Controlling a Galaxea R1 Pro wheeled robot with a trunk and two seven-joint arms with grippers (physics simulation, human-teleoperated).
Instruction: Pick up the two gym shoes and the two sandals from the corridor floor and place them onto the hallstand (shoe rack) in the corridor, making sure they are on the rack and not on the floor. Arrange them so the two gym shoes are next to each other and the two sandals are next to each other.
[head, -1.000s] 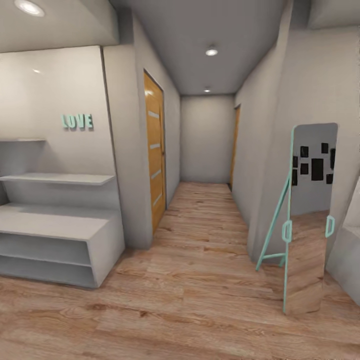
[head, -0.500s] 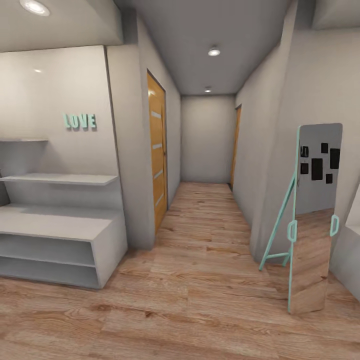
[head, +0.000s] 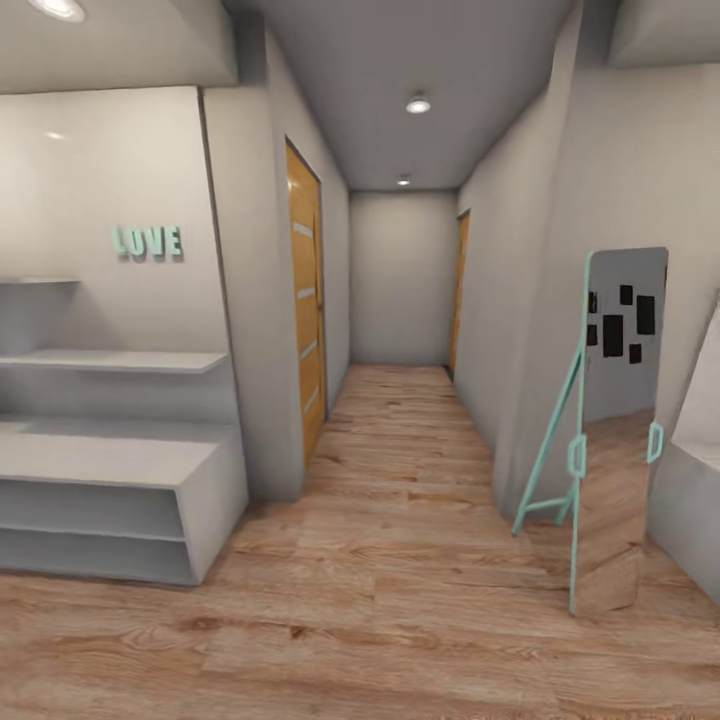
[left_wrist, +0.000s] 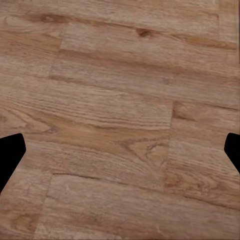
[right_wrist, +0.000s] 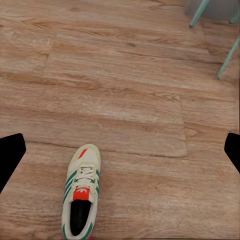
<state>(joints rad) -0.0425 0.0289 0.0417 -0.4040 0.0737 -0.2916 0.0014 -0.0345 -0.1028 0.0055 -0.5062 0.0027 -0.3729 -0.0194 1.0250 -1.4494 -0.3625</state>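
Right gripper (right_wrist: 120, 150) spread wide, empty, above the floor (right_wrist: 125, 75); one sneaker (right_wrist: 81, 192) lies between its fingers, untouched.

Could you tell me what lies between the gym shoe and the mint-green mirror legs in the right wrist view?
Bare wood planks of the corridor floor separate the gym shoe from the mint-green mirror legs, as the right wrist view shows.

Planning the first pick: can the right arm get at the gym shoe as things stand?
Probably yes. In the right wrist view the gym shoe lies alone on bare corridor floor, between the open fingers, nothing over it; the arm must descend first.
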